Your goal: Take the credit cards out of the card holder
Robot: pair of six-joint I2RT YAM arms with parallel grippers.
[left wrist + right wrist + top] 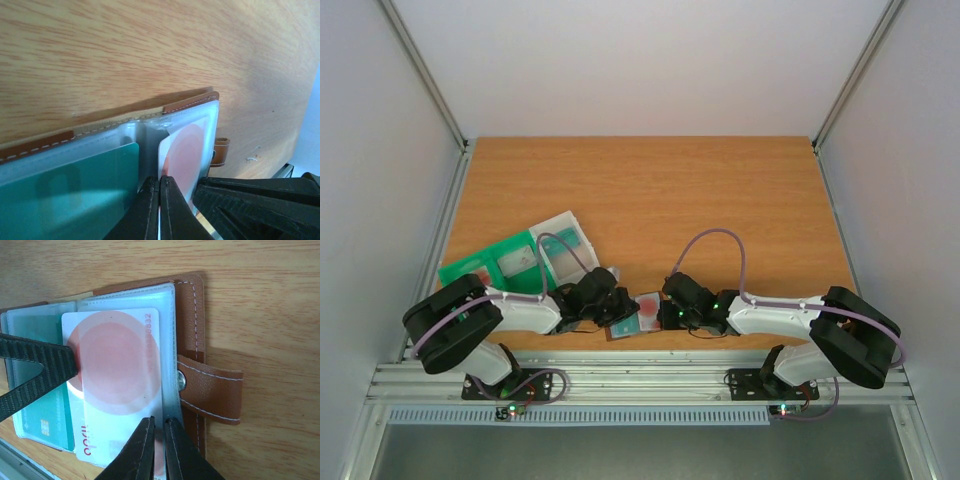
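The card holder (632,320) lies open near the table's front edge, between both grippers. It is brown outside (192,305) with clear pockets inside. A whitish credit card with a red disc (115,365) sticks partly out of its right pocket. My left gripper (160,182) is shut on that card's edge (187,150). One of its fingers (45,365) shows in the right wrist view against the card's left side. My right gripper (160,422) is shut on the clear pocket edge of the holder. A green card (75,190) sits in the other pocket.
A flat green tray (485,265) and a translucent box (565,240) lie behind the left arm. The holder's brown strap with a snap (215,390) sticks out to the right. The table's front edge (30,460) runs close beside the holder.
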